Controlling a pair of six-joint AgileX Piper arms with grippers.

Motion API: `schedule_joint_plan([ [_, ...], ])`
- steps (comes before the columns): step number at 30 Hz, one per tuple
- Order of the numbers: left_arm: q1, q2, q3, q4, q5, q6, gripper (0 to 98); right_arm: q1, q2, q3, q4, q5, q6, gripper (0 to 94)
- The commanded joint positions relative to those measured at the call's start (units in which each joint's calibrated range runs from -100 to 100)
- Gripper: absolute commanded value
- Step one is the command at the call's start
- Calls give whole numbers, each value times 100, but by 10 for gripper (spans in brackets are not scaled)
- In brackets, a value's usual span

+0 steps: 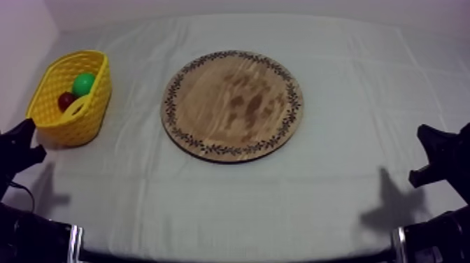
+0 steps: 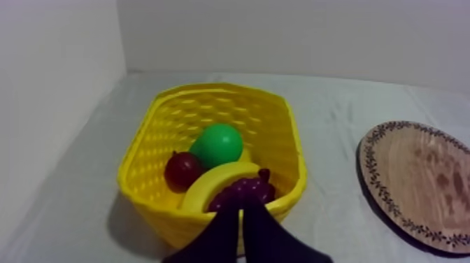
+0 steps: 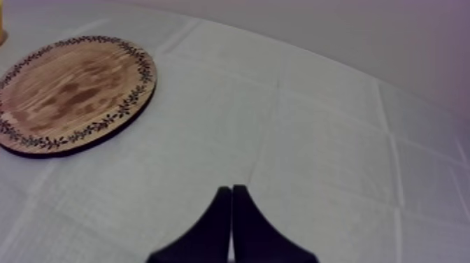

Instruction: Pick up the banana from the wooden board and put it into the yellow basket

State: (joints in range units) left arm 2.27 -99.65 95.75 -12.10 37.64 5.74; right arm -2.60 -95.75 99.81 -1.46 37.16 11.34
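Fingers (image 2: 222, 236) pressed together into a narrow black wedge, my left gripper (image 2: 241, 210) grips nothing and hangs just before the yellow plastic lattice basket (image 2: 157, 140). My right gripper (image 3: 232, 192) is likewise closed and empty, over the grey-white cloth (image 3: 315, 126) near the round wooden board with a patterned rim (image 3: 70, 91). Counted: one basket, one board. In the basket lie one yellow toy banana (image 2: 210, 185), one green pear (image 2: 218, 145), one small red fruit (image 2: 183, 170) and one dark bunch of grapes (image 2: 245, 190).
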Motion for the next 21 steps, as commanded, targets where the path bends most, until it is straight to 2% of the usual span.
schedule_joint_plan([
  [1,16,-11,37,59,-8,-61,0,0,0,-3,2,2,1,3],
  [15,37,-34,265,648,-180,-547,0,0,0,-3,2,2,1,3],
  [21,43,-35,298,751,-175,-569,0,0,0,-3,2,2,1,3],
])
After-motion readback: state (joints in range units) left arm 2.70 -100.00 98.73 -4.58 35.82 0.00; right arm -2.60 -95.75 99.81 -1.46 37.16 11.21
